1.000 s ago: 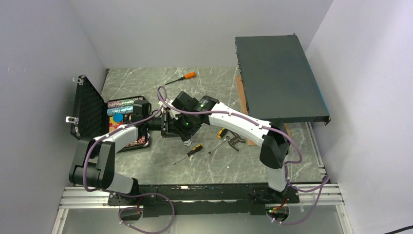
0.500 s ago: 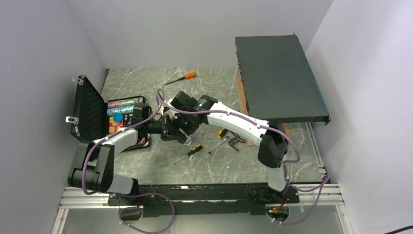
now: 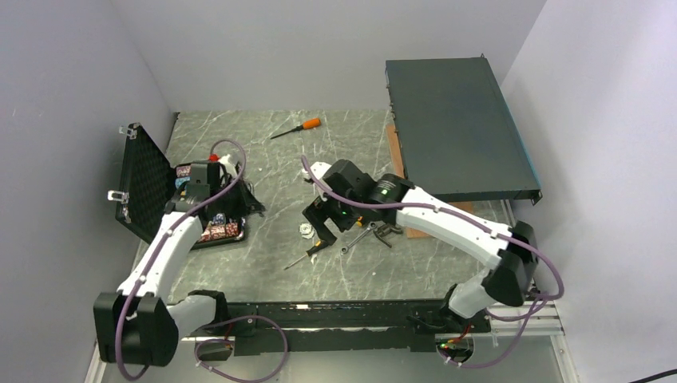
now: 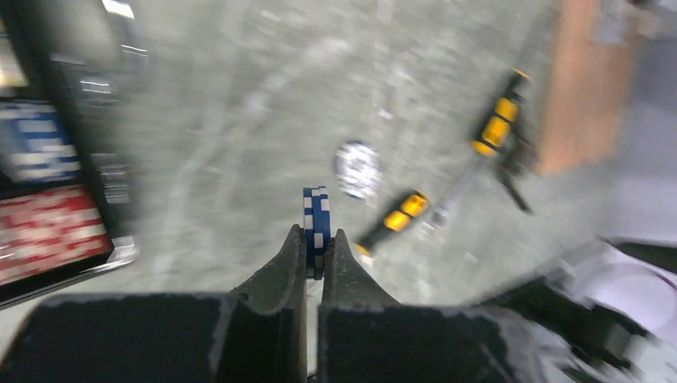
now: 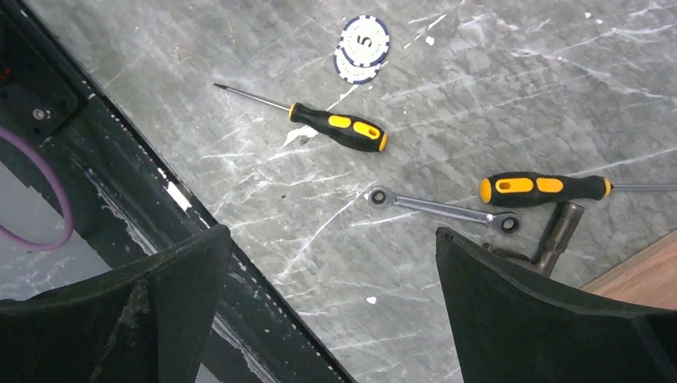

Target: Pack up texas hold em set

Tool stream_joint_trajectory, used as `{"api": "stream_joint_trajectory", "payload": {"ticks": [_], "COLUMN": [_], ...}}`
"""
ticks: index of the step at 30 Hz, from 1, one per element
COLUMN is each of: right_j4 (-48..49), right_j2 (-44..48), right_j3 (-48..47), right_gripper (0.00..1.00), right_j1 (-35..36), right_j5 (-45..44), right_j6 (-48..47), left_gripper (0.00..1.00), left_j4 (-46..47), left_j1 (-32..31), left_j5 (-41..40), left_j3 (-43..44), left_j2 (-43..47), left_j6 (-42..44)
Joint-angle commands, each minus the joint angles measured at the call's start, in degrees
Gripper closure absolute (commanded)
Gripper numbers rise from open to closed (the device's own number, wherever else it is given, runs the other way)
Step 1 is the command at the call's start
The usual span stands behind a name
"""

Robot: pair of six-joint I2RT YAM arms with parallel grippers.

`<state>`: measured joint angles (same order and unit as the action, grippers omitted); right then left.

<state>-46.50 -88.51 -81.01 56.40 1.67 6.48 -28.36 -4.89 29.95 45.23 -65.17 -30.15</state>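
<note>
We see the black case lying open, its egg-crate foam lid tilted up on its left side and rows of poker chips in its base. The left end effector is just past the case's right edge, clenched on a small stack of blue-and-white chips held on edge between its fingers. To the right of the case, apart from it, a short stack of white chips lies flat on the marble surface, the top one marked 5. The right end effector hovers just beyond that stack from the case, released, its jaws spread wide and holding nothing. Farther from the case lie a yellow-and-black screwdriver, a wrench and a second screwdriver.
</note>
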Motion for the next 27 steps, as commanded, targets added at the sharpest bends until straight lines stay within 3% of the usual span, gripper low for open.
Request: {"api": "stream_joint_trajectory", "payload": {"ticks": [1, 4, 13, 27], "right_j4": [7.1, 8.7, 10.2, 10.4], "right_j2": [6.3, 7.8, 13.1, 17.1], "right_j3": [4.6, 7.1, 10.3, 12.1], "right_gripper": [0.00, 0.00, 0.00, 0.00], "right_j1": [-0.8, -1.2, -1.2, -1.2], "right_j5": [-1.0, -0.6, 1.3, 1.1], "right_j6": [1.2, 1.0, 0.5, 0.8], "left_gripper": [1.00, 1.00, 1.00, 1.00], "left_j4": [-12.6, -12.6, -13.5, -10.9], "left_j1": [0.6, 1.8, 2.8, 3.9], "left_j5": [-33.5, -41.5, -43.6, -38.0], "left_j3": [4.5, 5.5, 13.2, 12.5], "left_j2": [4.2, 3.6, -7.5, -15.4], "left_j6": [9.8, 12.4, 15.6, 16.1]}}
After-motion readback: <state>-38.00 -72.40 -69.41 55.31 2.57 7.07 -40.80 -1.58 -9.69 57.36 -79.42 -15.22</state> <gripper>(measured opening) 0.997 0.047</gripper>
